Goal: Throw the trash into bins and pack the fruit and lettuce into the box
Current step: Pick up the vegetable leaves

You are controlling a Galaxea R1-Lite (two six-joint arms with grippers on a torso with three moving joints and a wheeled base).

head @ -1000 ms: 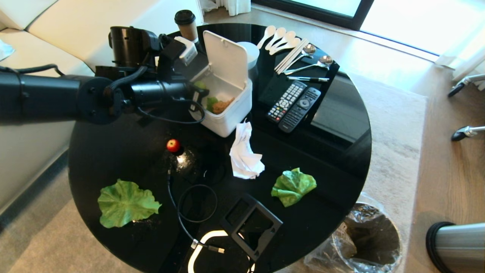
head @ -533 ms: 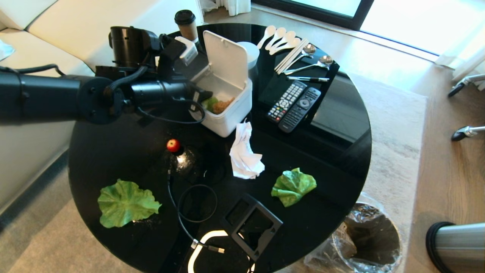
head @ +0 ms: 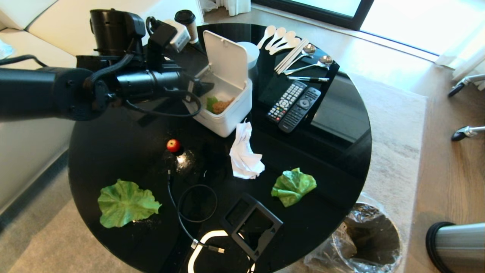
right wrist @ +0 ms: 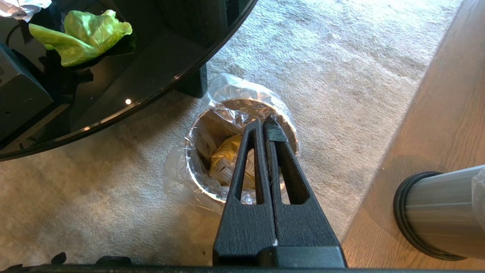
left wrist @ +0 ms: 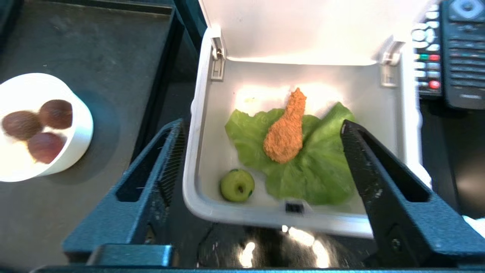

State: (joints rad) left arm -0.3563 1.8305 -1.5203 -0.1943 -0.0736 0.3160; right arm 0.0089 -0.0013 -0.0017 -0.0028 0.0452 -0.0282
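The white box (head: 227,113) stands lid-up at the back of the round black table (head: 333,159). My left gripper (left wrist: 261,124) hangs open and empty just above its near rim (left wrist: 197,151). Inside lie the green apple (left wrist: 237,185) and a lettuce leaf (left wrist: 314,167) with an orange breaded piece on it. The red apple (head: 173,145), white tissue (head: 245,153) and two lettuce leaves (head: 127,203) (head: 293,186) lie on the table. My right gripper (right wrist: 265,122) is shut above a lined bin (right wrist: 227,110) that holds the yellow wrapper (right wrist: 223,159).
A second steel bin (head: 456,244) is on the floor at right. Two remotes (head: 293,104), spoons (head: 299,53), a coffee cup (head: 186,23), a black tray (head: 252,225) and a cable (head: 189,212) share the table. A white bowl (left wrist: 81,125) of brown pieces sits beside the box.
My left gripper has opened and the green apple has dropped from it into the box. The left arm has since risen slightly. The right arm is still.
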